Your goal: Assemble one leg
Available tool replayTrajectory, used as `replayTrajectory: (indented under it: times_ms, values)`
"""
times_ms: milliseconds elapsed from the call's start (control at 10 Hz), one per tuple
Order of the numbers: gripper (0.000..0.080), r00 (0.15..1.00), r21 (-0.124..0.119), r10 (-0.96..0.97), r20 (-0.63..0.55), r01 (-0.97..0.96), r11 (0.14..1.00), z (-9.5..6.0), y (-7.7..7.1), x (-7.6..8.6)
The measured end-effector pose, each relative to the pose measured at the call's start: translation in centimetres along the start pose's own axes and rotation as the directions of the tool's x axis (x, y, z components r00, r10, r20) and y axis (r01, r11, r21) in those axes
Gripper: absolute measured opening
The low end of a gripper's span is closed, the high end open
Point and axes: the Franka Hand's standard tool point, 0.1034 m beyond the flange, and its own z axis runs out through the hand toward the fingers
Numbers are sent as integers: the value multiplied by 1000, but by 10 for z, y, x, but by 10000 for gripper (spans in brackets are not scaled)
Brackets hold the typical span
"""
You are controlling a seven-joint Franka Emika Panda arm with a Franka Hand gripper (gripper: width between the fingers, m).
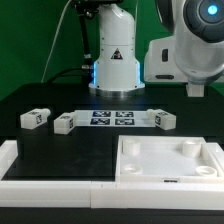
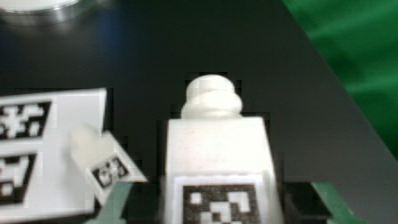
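Jaws: pinching one leg (image 2: 217, 160), tag toward the wrist camera, knob outward, beside the marker board (image 2: 39, 115). Another leg (image 2: 107, 160) lies just beside that board, away from the edges of the counter (image 2: 231, 40).

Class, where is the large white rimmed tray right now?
In the exterior view the tray sits lower right, near the front edge of the table, just in front of the leg right of the marker board.

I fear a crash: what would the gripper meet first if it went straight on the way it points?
Probably bare table, which the leg in the gripper would touch first; the marker board lies off to one side. Depth is unclear.
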Motion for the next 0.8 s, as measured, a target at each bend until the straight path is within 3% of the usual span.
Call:
replayTrajectory:
  times_ms: [100,300,500,600,800]
  values:
    - [288,1000,0,0,-6,0,1000,1,0,1]
    - [288,978,24,-1,-210,6,1000,-9,-6,10]
    - [288,923,21,-14,-385,24,999,-15,-5,13]
    - [288,874,-28,-50,-483,42,999,-28,6,12]
    - [288,741,-69,-92,-665,61,996,-51,12,10]
